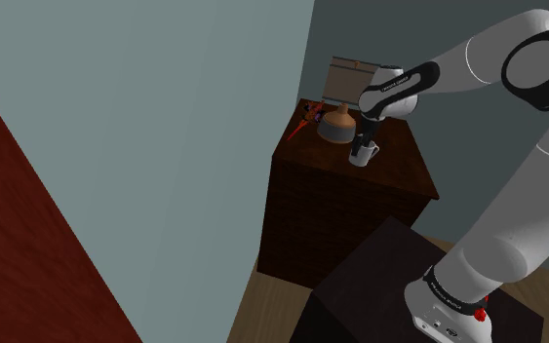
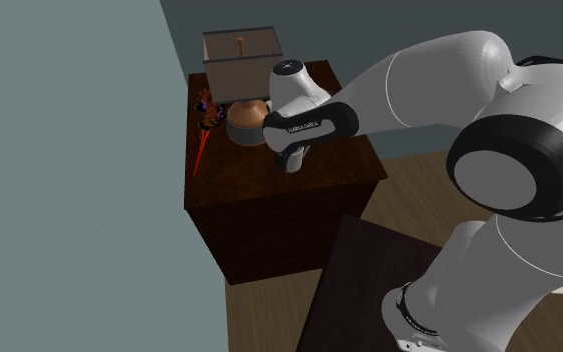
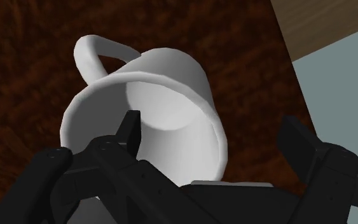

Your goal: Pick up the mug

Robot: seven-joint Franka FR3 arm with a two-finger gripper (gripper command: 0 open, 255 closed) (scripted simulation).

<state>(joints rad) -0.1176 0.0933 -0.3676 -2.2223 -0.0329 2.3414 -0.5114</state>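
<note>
- The white arm [image 1: 516,185] reaches toward the upper middle of the shoulder view, over the dark wooden worktop [image 1: 404,173].
- The white mug [image 1: 364,154] stands there, under the hand.
- The fingers [image 3: 128,130] are spread and grasp nothing: one tip is in the mug's mouth, the other outside its wall.
- Likely step: closing in. Next, pinch the wall, then lift.

Plain white mug [image 3: 171,95] with a loop handle, standing mouth-up on the dark wood worktop [image 1: 404,171], pretty close to its edge.

White mug [image 3: 165,102], black gripper [image 3: 213,127], seemingly red-brown dresser [image 3: 18,63]
</note>
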